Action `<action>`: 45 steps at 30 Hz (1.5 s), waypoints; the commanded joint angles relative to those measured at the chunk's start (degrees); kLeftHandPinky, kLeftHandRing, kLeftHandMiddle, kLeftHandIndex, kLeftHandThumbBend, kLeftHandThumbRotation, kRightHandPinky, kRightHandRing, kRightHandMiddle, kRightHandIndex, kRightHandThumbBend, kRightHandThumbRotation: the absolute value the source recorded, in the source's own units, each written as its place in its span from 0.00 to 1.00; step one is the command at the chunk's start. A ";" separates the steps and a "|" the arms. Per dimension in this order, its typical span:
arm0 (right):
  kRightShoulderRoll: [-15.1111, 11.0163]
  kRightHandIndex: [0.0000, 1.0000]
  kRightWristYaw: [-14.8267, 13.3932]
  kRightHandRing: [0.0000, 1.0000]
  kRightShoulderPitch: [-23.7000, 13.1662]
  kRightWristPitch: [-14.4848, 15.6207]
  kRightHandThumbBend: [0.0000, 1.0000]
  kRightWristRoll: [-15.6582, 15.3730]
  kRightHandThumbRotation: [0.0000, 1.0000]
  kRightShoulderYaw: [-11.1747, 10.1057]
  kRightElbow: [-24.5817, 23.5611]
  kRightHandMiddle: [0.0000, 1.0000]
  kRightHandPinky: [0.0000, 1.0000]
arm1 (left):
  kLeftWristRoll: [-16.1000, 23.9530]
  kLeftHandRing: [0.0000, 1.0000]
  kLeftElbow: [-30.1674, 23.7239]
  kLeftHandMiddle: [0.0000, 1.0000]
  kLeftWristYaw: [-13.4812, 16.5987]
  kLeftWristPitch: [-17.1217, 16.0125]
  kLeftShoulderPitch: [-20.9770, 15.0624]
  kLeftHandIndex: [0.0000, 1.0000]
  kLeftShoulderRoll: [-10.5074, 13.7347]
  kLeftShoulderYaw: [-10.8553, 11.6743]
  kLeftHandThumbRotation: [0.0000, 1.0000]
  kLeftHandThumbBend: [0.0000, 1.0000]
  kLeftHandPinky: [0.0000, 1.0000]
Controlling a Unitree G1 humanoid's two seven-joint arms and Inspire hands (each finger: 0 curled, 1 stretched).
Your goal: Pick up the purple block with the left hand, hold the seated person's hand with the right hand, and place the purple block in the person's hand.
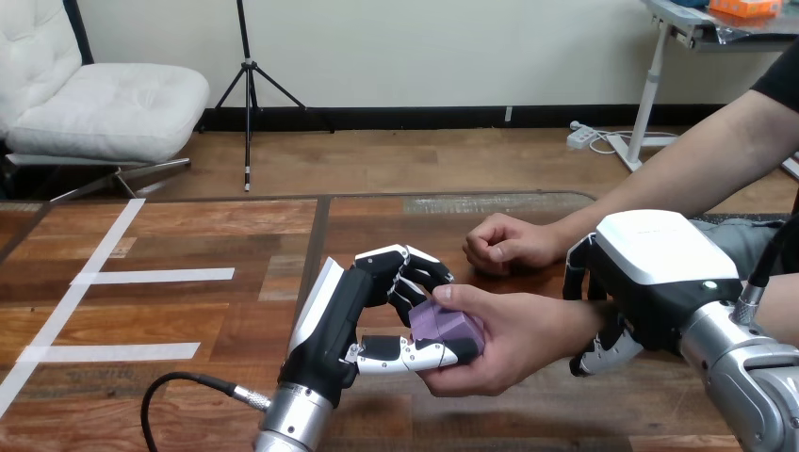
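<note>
Purple block (447, 326) pinched by left robot hand (350, 311), in person's hand (516, 331).

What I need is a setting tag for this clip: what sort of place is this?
Probably a robot test bench: white tape strips mark the wooden table, and the left hand and the person's nearer hand both grip a purple block while the right hand clasps the person's wrist.

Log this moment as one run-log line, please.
left hand: curled round small purple block | block: gripped in the person's hand | right hand: curled round the person's wrist
</note>
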 commanded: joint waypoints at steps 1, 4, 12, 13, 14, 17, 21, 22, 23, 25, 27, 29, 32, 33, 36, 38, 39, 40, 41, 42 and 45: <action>1.13 0.49 -2.29 0.37 -4.11 -1.04 0.80 0.37 0.00 -0.14 -0.43 0.47 0.30 | -0.41 0.41 -2.27 0.49 -0.15 -0.55 -1.70 0.53 -0.59 0.02 0.06 0.74 0.35; 0.86 0.49 -2.32 0.37 -4.13 -1.20 0.80 -0.18 0.00 0.05 -0.29 0.47 0.30 | -0.40 0.41 -2.29 0.49 -0.16 -0.51 -1.67 0.53 -0.58 0.02 0.06 0.74 0.35; -0.36 0.55 -0.76 0.43 -4.10 -1.61 0.80 -2.22 0.00 0.56 -0.73 0.51 0.34 | -0.22 0.42 -2.13 0.50 -0.01 -0.73 -1.73 0.54 -0.46 0.02 0.06 0.74 0.36; -0.40 0.56 -0.85 0.44 -4.00 -1.80 0.80 -2.12 0.00 0.47 -0.78 0.53 0.35 | -0.14 0.42 -2.14 0.50 0.05 -0.73 -1.75 0.54 -0.43 0.02 0.06 0.74 0.36; -0.40 0.57 -0.90 0.45 -3.93 -1.95 0.80 -2.08 0.00 0.40 -0.81 0.54 0.36 | -0.09 0.42 -2.14 0.50 0.08 -0.73 -1.76 0.54 -0.40 0.02 0.06 0.74 0.36; -0.46 0.60 -1.57 0.47 -3.51 -2.61 0.81 -1.99 0.00 0.11 -0.92 0.56 0.38 | 0.17 0.42 -2.40 0.50 0.13 -0.48 -1.73 0.54 -0.23 -0.03 0.06 0.73 0.36; -0.28 0.63 -3.01 0.48 -2.67 -3.50 0.83 -1.87 0.00 -0.36 -1.19 0.56 0.37 | 0.23 0.43 -2.82 0.51 -0.69 0.03 -1.73 0.55 0.25 -0.28 0.06 0.72 0.37; -0.18 0.64 -3.26 0.49 -2.46 -3.60 0.83 -1.87 0.00 -0.46 -1.30 0.57 0.38 | 0.55 0.44 -2.92 0.52 -0.77 0.20 -1.78 0.56 0.49 -0.40 0.07 0.72 0.37; -0.10 0.64 -3.44 0.49 -2.33 -3.70 0.83 -1.87 0.00 -0.54 -1.36 0.57 0.38 | 0.77 0.45 -2.98 0.53 -0.82 0.32 -1.82 0.57 0.65 -0.48 0.08 0.72 0.38; 0.05 0.65 -4.32 0.50 -1.86 -4.19 0.84 -1.59 0.00 -0.80 -1.44 0.58 0.38 | 0.93 0.48 -3.47 0.55 -1.61 1.17 -1.80 0.59 1.07 -0.72 0.10 0.73 0.40; 0.23 0.66 -5.03 0.51 -1.45 -4.54 0.85 -1.23 0.00 -1.05 -1.53 0.58 0.39 | 0.99 0.50 -3.95 0.58 -2.43 1.98 -1.76 0.60 1.45 -0.96 0.13 0.73 0.41; 0.40 0.68 -5.52 0.54 -1.16 -4.74 0.85 -0.93 0.00 -1.23 -1.58 0.61 0.41 | 1.03 0.55 -4.36 0.63 -3.10 2.61 -1.71 0.64 1.74 -1.11 0.17 0.75 0.46; 0.63 0.69 -6.60 0.57 -0.63 -5.20 0.85 -0.21 0.00 -1.57 -1.74 0.63 0.43 | 0.78 0.60 -5.29 0.67 -4.58 3.77 -1.50 0.68 2.20 -1.33 0.22 0.77 0.50; 0.74 0.69 -7.03 0.57 -0.28 -5.32 0.86 0.09 0.00 -1.74 -1.98 0.64 0.44 | 0.39 0.61 -5.62 0.68 -5.32 4.09 -1.38 0.69 2.34 -1.37 0.23 0.77 0.51; 1.05 0.70 -8.06 0.60 0.52 -5.49 0.85 0.76 0.00 -2.13 -2.56 0.66 0.47 | -0.56 0.66 -6.27 0.71 -6.87 4.61 -1.07 0.72 2.51 -1.34 0.27 0.80 0.56; 1.27 0.71 -8.73 0.62 0.99 -5.56 0.85 1.17 0.00 -2.37 -2.87 0.68 0.49 | -1.06 0.69 -6.58 0.74 -7.69 4.82 -0.89 0.75 2.55 -1.21 0.32 0.82 0.60; 1.58 0.71 -9.35 0.62 1.50 -5.64 0.85 1.72 0.00 -2.69 -3.22 0.68 0.50 | -1.59 0.70 -6.99 0.75 -8.45 5.29 -0.64 0.76 2.57 -1.14 0.33 0.83 0.60; 1.77 0.72 -9.76 0.63 1.81 -5.71 0.85 2.09 0.00 -2.89 -3.42 0.69 0.50 | -1.93 0.71 -7.33 0.76 -9.00 5.66 -0.46 0.77 2.57 -1.06 0.34 0.84 0.62; 1.88 0.72 -10.05 0.63 2.02 -5.75 0.85 2.35 0.00 -3.02 -3.56 0.69 0.51 | -2.18 0.72 -7.59 0.77 -9.42 5.95 -0.33 0.78 2.57 -0.98 0.35 0.85 0.63; 2.33 0.72 -10.98 0.63 2.59 -5.88 0.85 2.85 0.00 -3.35 -3.90 0.69 0.51 | -2.73 0.73 -7.98 0.77 -10.18 6.26 -0.09 0.79 2.60 -0.89 0.36 0.85 0.64; 3.25 0.72 -12.82 0.64 3.75 -6.14 0.84 3.96 0.00 -3.99 -4.67 0.70 0.53 | -4.03 0.76 -8.58 0.81 -11.74 6.45 0.35 0.81 2.58 -0.60 0.40 0.87 0.68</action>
